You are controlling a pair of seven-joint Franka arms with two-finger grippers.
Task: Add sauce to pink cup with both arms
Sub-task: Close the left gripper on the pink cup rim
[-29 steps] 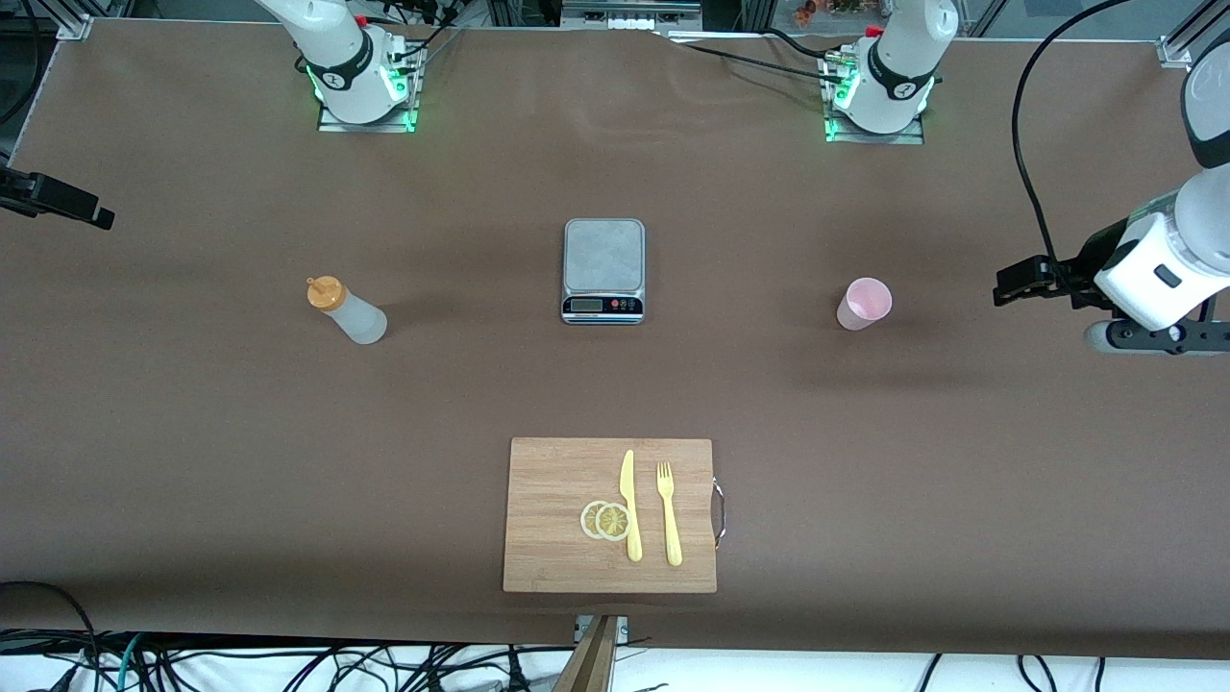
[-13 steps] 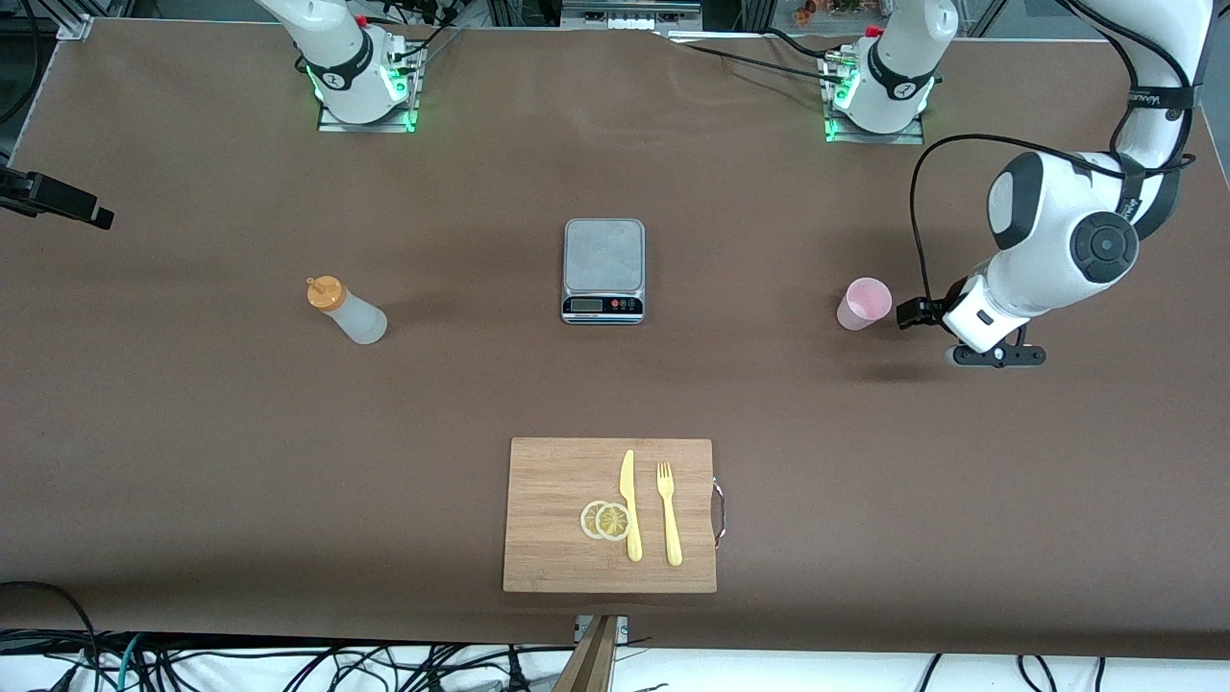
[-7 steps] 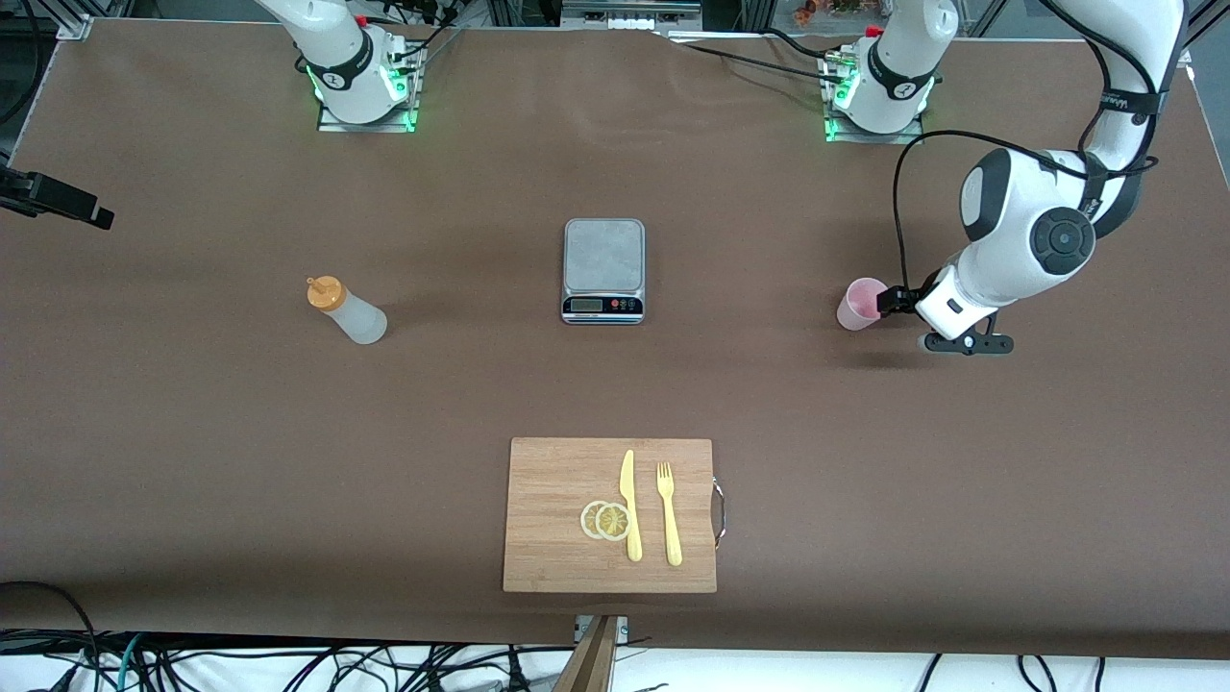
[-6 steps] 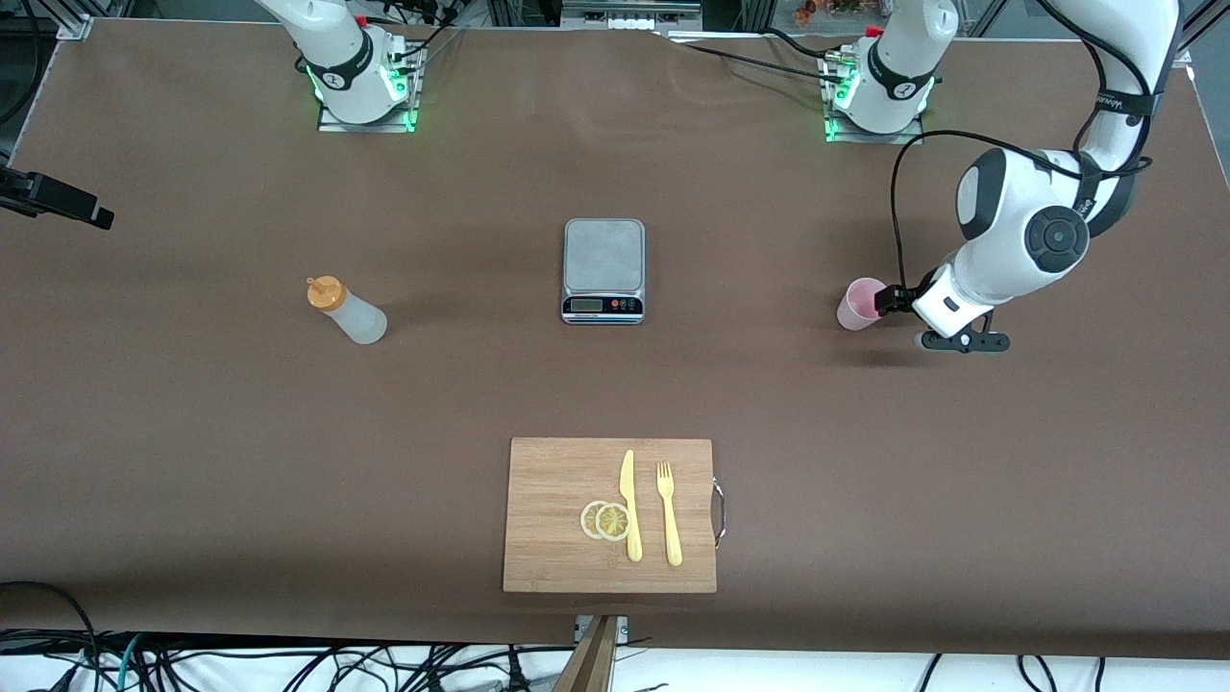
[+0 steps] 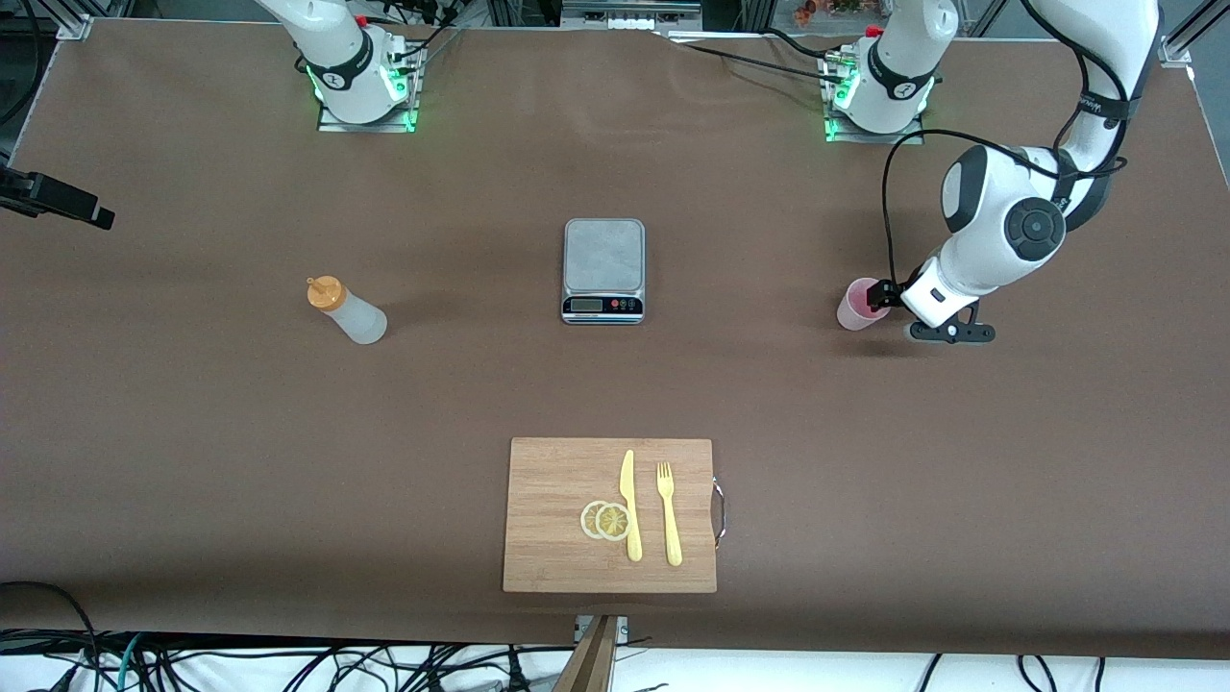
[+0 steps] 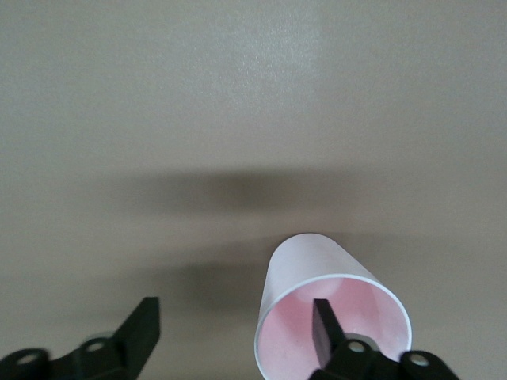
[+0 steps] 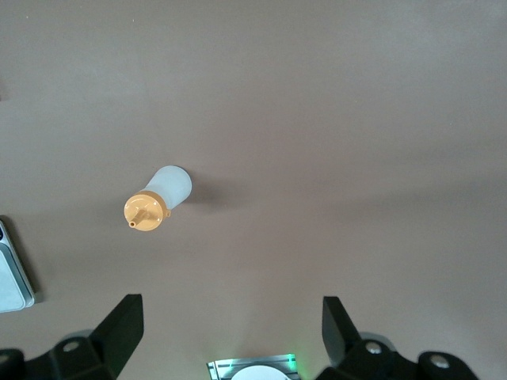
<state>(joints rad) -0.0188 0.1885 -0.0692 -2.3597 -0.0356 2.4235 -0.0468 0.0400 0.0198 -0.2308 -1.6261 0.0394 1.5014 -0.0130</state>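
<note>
While the pink cup (image 6: 333, 317) stands upright (rim up), left gripper (image 6: 234, 332) fingers (image 6: 323, 323) straddle its wall, spread.

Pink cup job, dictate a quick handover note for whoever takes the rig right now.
Left gripper: open at the pink cup, one finger inside the rim, the other outside; not closed on it.
Right gripper: open, up in the air well short of the sauce, waiting.
Sauce stands upright toward the right arm's end of the table, untouched; cup toward the left arm's end, the scale between them.
Done: left gripper has reached the cup.
Left: grip the cup, pick up the sauce, squeeze it into the cup.
</note>
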